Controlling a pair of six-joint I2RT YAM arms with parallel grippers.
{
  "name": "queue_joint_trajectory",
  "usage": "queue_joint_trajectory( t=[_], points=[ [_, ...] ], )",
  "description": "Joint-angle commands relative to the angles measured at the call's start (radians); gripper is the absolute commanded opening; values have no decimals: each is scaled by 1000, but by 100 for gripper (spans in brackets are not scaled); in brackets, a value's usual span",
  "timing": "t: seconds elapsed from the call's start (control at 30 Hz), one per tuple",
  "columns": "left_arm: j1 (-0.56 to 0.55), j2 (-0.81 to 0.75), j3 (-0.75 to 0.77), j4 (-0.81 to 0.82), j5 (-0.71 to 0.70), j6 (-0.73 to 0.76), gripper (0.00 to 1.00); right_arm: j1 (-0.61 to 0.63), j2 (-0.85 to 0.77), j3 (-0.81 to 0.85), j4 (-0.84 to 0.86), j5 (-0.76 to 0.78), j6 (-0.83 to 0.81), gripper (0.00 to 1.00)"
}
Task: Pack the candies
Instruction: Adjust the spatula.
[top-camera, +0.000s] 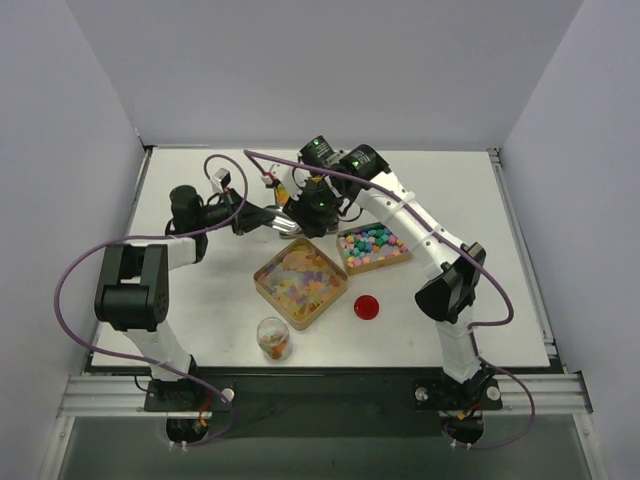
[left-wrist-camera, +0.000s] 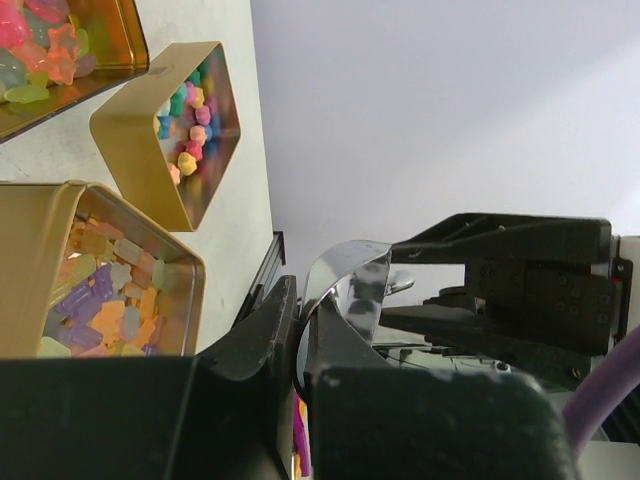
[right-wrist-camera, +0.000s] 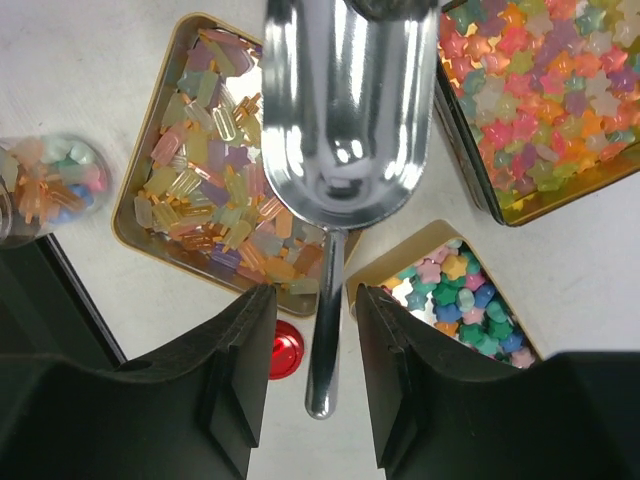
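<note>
- Candies (right-wrist-camera: 200, 180) are tiny, light and loose. The pastel ones look hard and would probably roll or bounce, and the translucent ones seem softer, maybe a little sticky.
- I judge that fingers cannot pick them one by one, so they should be lifted with the metal scoop (right-wrist-camera: 350, 120).
- They lie in three gold tins (left-wrist-camera: 135, 150) on the worktop (right-wrist-camera: 80, 60), under the right tool (right-wrist-camera: 315, 305) and to both sides of it. Some are in a clear jar (right-wrist-camera: 50, 185) further to one side, and a red lid (right-wrist-camera: 283, 350) lies on the worktop under the tool.
- The scoop looks stiff and smooth, likely slippery. The best hold is the thin handle, so that the bowl stays level.
- The left tool (left-wrist-camera: 298, 332) is clamped on the thin metal wall of the scoop. Its arm reaches low toward the middle with the wrist rolled sideways, and it holds the scoop in the air above the tins.
- The right arm arches high and its wrist points down at a slant. The jaws are apart, and the handle runs between them with a gap on each side, so it is not gripped.
</note>
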Motion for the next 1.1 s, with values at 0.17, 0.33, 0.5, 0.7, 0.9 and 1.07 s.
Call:
queue_joint_trajectory(
  t=[0.17,0.33,0.5,0.7,0.9,1.07],
  points=[
    [-3,3,19,-16,8,17,0,56,-11,11,11,93,-83,19],
    [0,7,20,-19,6,18,0,56,-19,-12,14,136,-98,19],
    [-1,16,31,4,8,3,0,49,-20,-30,14,156,-88,29],
    [0,20,29,7,8,1,0,41,-22,-34,12,154,-75,23],
    [0,20,31,7,9,3,0,38,-17,-40,8,147,-83,2],
    [13,9,55,-94,-14,61,31,4,-13,-23,6,105,-58,0]
  ],
)
